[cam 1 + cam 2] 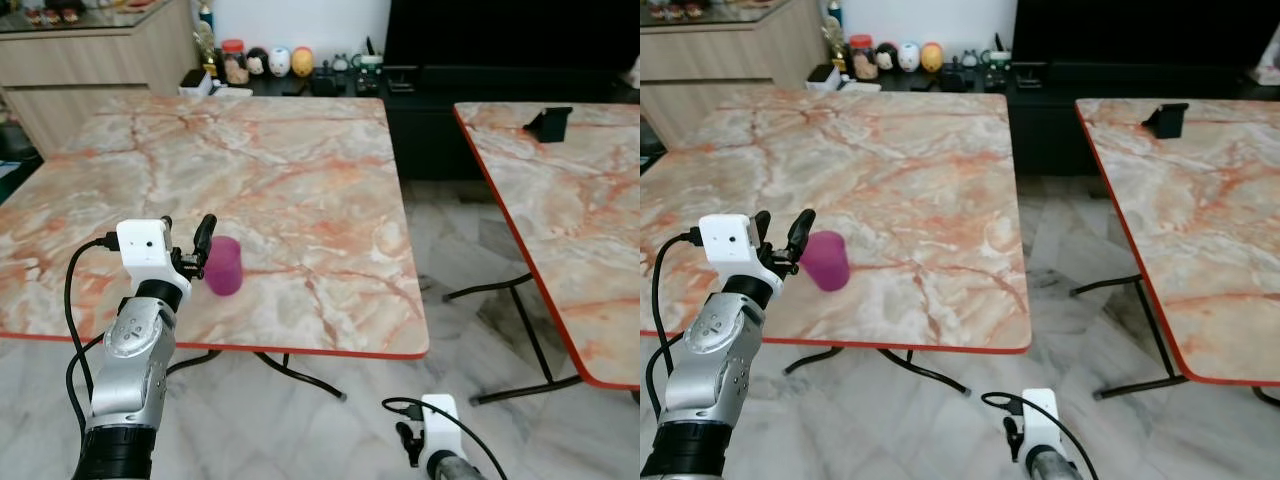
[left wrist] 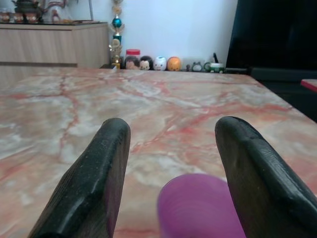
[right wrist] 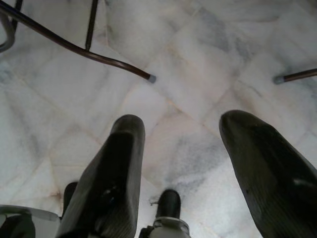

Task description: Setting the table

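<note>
The left gripper is raised over the near edge of the marble table, toward its near left corner, its two black fingers spread wide with nothing between them. Just beyond the fingertips a purple cup stands upright on the table near that same edge; in the eye views the nearer finger looks very close to the cup's side, but I cannot tell whether it touches. The left wrist view adds the low angle: the cup's rim sits low between the two finger pads, and far across the table, past its back edge, a row of small figurines and a red-lidded jar line a dark low shelf.

To the right, across a gap of pale floor, a second marble table carries a small black stand near its far left corner.

The right gripper hangs low beside the robot. Its wrist view looks straight down at white marble floor tiles, with its fingers held well apart and empty, and thin dark table legs crossing above them.
</note>
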